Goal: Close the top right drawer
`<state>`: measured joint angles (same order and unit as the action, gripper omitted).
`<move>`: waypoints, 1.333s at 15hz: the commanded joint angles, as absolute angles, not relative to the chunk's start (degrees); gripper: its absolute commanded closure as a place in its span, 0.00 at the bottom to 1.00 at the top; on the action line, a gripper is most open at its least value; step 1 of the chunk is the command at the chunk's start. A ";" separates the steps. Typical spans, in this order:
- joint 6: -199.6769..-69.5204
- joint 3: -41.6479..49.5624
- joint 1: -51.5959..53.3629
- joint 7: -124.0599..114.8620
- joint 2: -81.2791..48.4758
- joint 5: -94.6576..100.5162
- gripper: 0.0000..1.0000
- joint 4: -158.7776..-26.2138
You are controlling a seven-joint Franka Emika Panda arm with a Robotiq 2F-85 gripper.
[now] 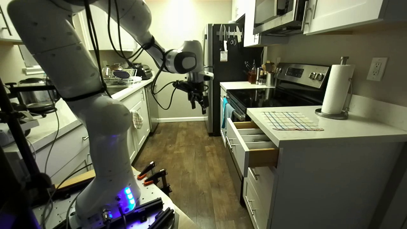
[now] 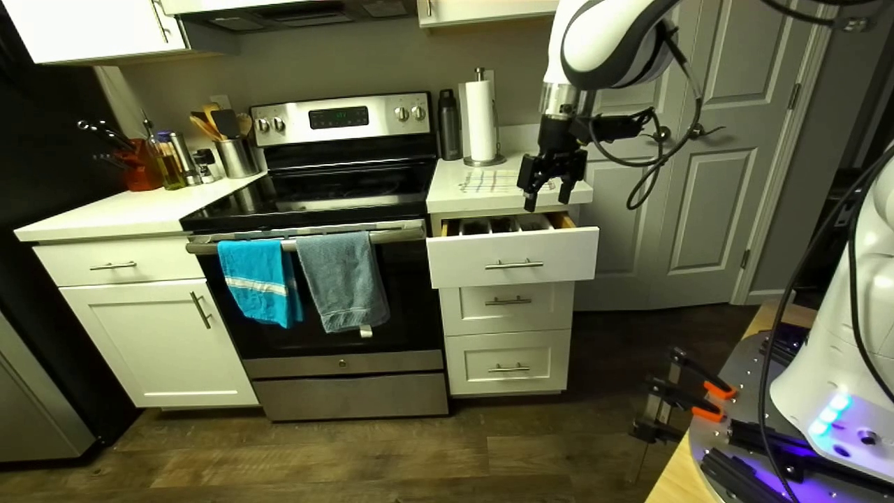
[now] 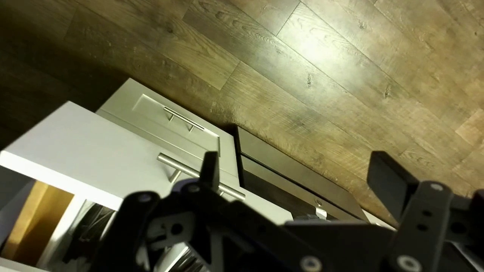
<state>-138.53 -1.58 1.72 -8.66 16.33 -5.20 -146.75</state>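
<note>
Black two-fingered gripper, fingers spread apart, hangs higher than the shallow drawer with flat white front panel, silver bar handle and light tan wood sides, which stands pulled out beside the black-and-steel stove. The stove's round emblem and the white card on the black-sided refrigerator are too small to read.
</note>
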 commanded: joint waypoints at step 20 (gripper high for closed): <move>-143.20 -1.53 3.40 -8.54 -24.68 -4.68 0.00 -112.24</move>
<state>-143.29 -1.59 3.34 -8.58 -24.74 -4.62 -112.25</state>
